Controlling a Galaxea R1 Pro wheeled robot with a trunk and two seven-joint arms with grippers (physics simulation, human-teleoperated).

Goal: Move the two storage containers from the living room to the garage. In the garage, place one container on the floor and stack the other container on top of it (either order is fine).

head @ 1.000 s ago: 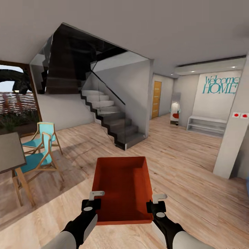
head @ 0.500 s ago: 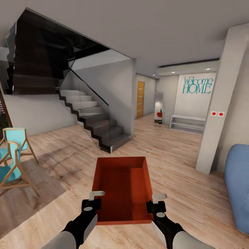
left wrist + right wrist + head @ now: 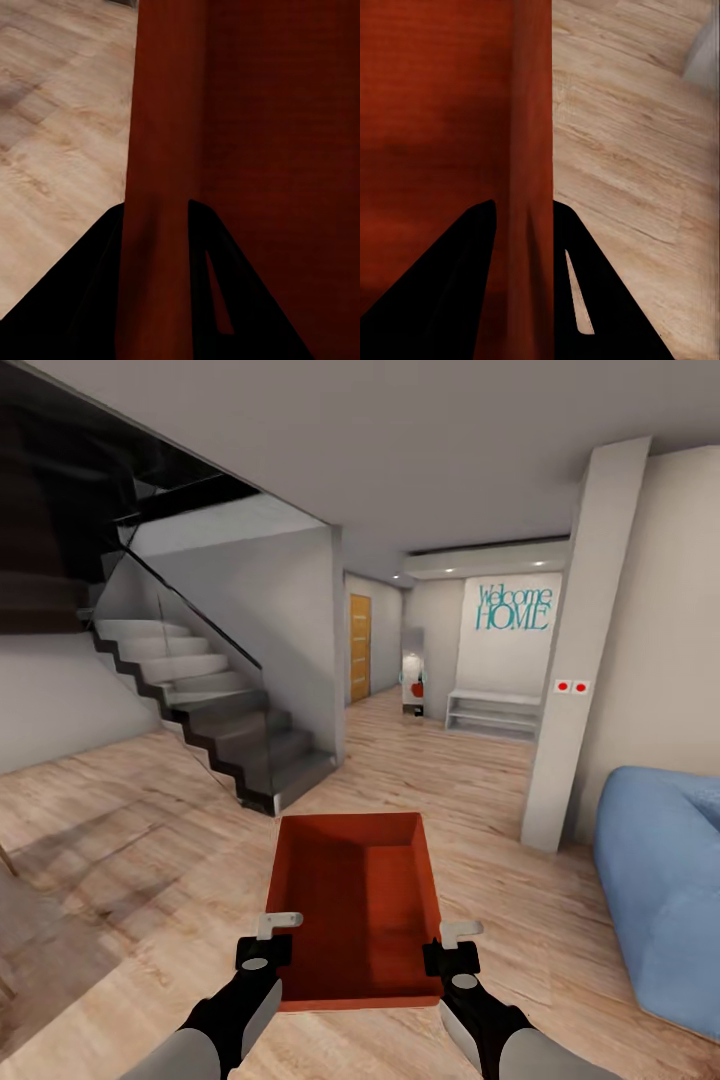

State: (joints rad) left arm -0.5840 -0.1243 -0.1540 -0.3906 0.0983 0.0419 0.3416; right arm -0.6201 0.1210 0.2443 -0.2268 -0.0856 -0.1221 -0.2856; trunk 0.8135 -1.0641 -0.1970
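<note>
The robot is carrying a storage container (image 3: 355,900) out in front of itself, low and centred in the lower middle of the head view, held level above the light wood-plank floor (image 3: 150,840). The left gripper (image 3: 268,938) is clamping the bin's left wall near its near corner, and the right gripper (image 3: 452,945) is pinching the right wall at the matching spot. In the left wrist view the two dark fingers (image 3: 90,292) are sitting on either side of the orange-red wall (image 3: 161,187), one outside and one inside the bin. The right wrist view is showing the same grip: fingers (image 3: 585,300) straddling the wall (image 3: 531,150), planks on the outer side.

Around it, a dark staircase (image 3: 215,725) with a glass side is rising at the left of the frame. A white pillar (image 3: 570,660) with two red dots is standing at the right, and a blue sofa (image 3: 665,880) is filling the lower right edge. Farther back, in the upper middle, a "Welcome HOME" sign (image 3: 513,607) is hanging over a white bench (image 3: 495,715), with an orange door (image 3: 360,648) to its left.
</note>
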